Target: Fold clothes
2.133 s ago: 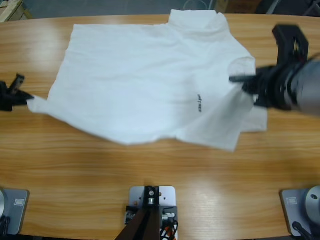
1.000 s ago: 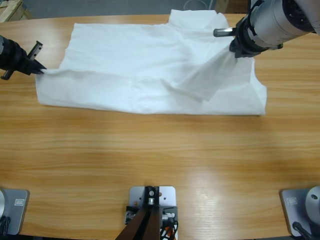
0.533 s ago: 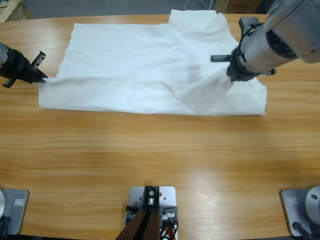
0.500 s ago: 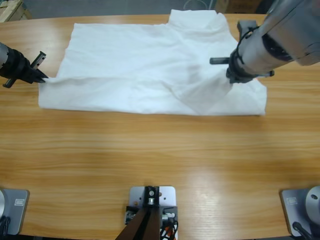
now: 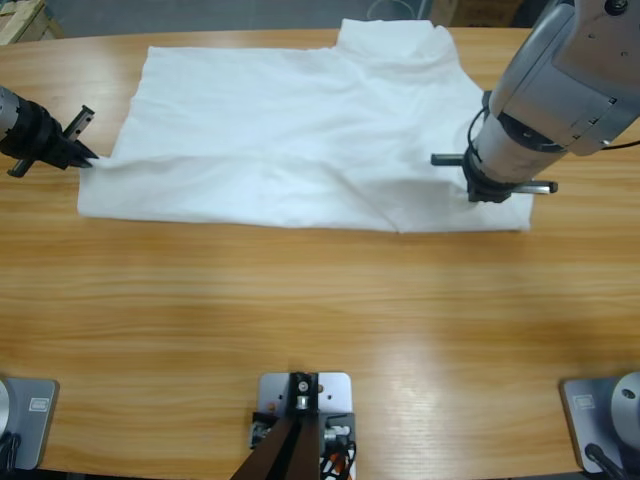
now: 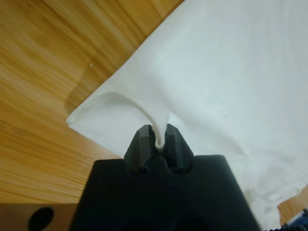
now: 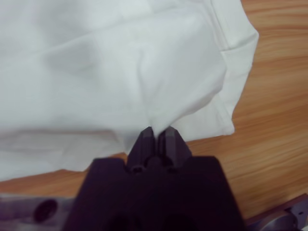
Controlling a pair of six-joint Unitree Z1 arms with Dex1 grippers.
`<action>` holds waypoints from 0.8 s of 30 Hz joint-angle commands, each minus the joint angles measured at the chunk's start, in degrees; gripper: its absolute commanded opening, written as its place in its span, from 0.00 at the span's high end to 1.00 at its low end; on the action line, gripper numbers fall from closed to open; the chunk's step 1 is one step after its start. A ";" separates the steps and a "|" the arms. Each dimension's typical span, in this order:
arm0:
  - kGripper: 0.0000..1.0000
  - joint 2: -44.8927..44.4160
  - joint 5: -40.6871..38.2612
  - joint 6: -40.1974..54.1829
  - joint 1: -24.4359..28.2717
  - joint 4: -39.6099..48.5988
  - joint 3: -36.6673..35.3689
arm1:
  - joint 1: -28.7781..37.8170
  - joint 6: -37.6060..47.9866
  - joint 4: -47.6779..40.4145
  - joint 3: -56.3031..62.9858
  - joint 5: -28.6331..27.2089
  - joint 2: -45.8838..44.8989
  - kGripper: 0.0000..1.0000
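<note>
The clothes are one white T-shirt (image 5: 290, 130) lying across the far half of the table, its near part folded back over itself. At the shirt's left edge my left gripper (image 5: 82, 155) is shut on a raised pinch of white fabric (image 6: 156, 126), seen between the jaws in the left wrist view. My right gripper (image 5: 490, 190) points down at the shirt's near right corner, shut on a fold of the shirt (image 7: 159, 110). No logo shows.
Bare wooden table (image 5: 320, 320) fills the near half. A pale wooden crate (image 5: 20, 18) sits past the table's far left edge. The right arm's large silver body (image 5: 575, 70) hangs over the table's far right.
The near part of the shirt was lifted and folded back over itself. My right gripper then came down and toward the near right corner, laying its fabric flat. My left gripper moved a short way and came lower.
</note>
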 commanded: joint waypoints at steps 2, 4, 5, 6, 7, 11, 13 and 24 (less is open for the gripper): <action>1.00 1.72 -1.14 1.42 0.22 -0.18 2.01 | 0.63 1.05 4.16 0.74 -2.10 7.13 0.05; 1.00 1.68 -1.31 1.69 0.25 -0.18 1.94 | 0.61 0.94 7.89 0.03 -6.39 6.23 0.00; 1.00 1.63 -1.35 1.83 0.23 -0.18 1.94 | 0.63 0.42 9.43 -0.32 -8.42 4.56 0.00; 1.00 1.65 -1.47 1.93 0.22 -0.23 1.94 | 0.66 -1.06 10.24 -0.72 -9.91 1.99 0.00; 1.00 1.70 -1.51 2.29 0.23 -0.26 1.96 | 0.94 -3.59 9.86 -1.02 -10.21 -1.00 0.00; 0.42 2.74 -2.35 6.91 -0.03 -1.19 1.41 | 7.38 -8.23 7.75 -3.08 -7.19 -7.27 0.00; 0.03 3.07 -2.38 12.06 -0.70 -1.41 1.06 | 11.81 -10.57 5.14 -4.78 -4.44 -6.32 0.08; 0.01 -4.19 -1.45 35.12 -4.99 -1.05 6.60 | 15.94 -15.75 4.67 -15.66 -1.12 9.32 0.44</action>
